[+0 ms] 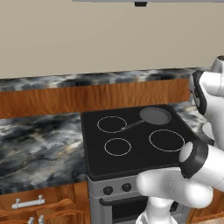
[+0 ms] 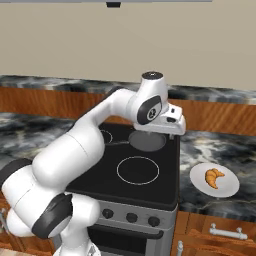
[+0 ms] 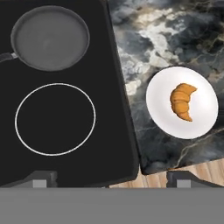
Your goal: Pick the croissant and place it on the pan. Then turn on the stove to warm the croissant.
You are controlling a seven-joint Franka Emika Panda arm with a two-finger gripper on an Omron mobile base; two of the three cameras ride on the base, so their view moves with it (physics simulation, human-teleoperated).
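The croissant (image 2: 215, 178) (image 3: 182, 101), a golden-brown crescent, lies on a white round plate (image 2: 200, 178) (image 3: 201, 118) on the marble counter right of the stove (image 1: 131, 153) (image 2: 160, 187) (image 3: 109, 131). The dark grey pan (image 1: 155, 115) (image 2: 146, 140) (image 3: 50, 37) sits on the stove's back right burner, handle pointing left. My gripper (image 3: 113, 179) (image 2: 172, 131) hovers high over the stove's right edge, between pan and plate. It is open and holds nothing.
Round black knobs (image 1: 107, 190) (image 2: 131, 217) line the stove's steel front. Marble counter (image 1: 39, 144) (image 2: 220, 150) extends on both sides, with a wooden backsplash (image 1: 87, 98) behind. Drawers with metal handles (image 1: 28, 203) (image 2: 227, 233) sit below.
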